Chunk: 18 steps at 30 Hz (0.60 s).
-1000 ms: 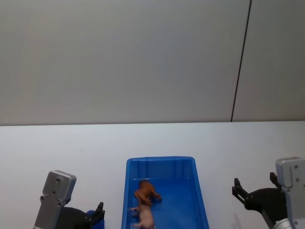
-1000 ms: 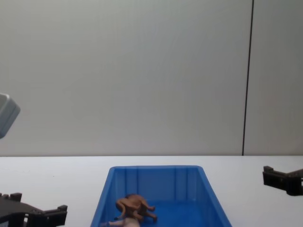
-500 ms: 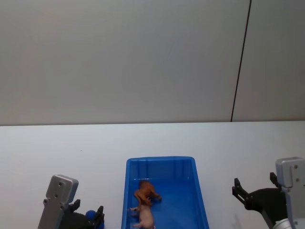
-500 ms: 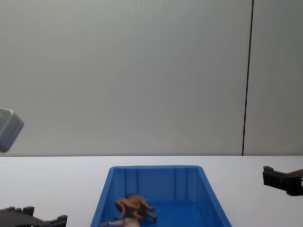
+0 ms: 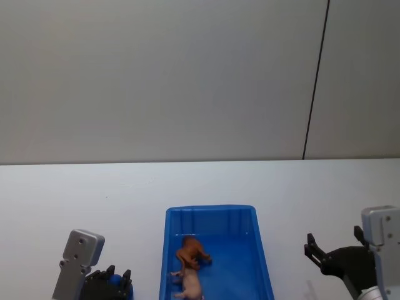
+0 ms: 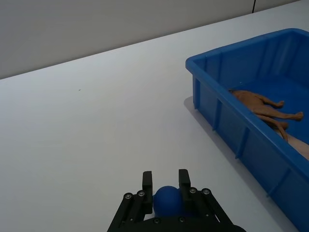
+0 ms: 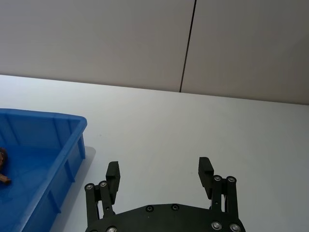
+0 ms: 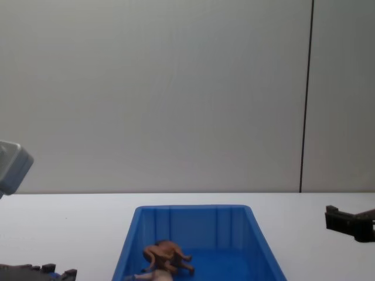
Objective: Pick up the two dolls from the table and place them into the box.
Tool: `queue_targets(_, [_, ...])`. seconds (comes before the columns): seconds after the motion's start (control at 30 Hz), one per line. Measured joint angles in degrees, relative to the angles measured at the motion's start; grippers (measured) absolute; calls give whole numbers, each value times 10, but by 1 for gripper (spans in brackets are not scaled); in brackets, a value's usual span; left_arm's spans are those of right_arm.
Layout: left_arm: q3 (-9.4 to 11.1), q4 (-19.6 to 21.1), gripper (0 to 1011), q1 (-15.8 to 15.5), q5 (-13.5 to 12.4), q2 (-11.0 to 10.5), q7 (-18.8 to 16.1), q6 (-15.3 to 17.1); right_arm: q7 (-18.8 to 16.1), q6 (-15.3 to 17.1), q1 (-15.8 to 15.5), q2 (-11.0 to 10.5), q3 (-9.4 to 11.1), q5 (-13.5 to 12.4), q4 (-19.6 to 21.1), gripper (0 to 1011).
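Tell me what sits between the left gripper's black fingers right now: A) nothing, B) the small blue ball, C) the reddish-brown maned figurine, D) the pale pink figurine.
B: in the left wrist view the left gripper has its fingers on either side of the small blue ball, while both figurines lie inside the bright blue plastic bin.

Two dolls (image 5: pixel 190 267), one blue ball (image 6: pixel 167 201), one box (image 5: pixel 262 250), two grippers (image 7: pixel 161 178).

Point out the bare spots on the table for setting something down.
Bare table lies between the box and the left end effector, between box and right end effector, and behind the box. The box's near end, holding both dolls, is crowded.
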<state>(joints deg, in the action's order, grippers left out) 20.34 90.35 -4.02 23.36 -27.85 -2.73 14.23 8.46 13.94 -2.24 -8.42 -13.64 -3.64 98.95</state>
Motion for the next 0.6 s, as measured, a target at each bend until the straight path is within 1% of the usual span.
queue_targets(0.03, [0,-1,317,-1,-1,1,2,0,0,0,0,0,0,0,0,1001])
queue_targets(0.3, [-3,1,261,-4,-6,3,8,-11,0,0,0,0,0,0,0,1001])
queue_targets(0.6, [-10,23,213,-11,-22,3,13,-33,0,0,0,0,0,0,0,1001])
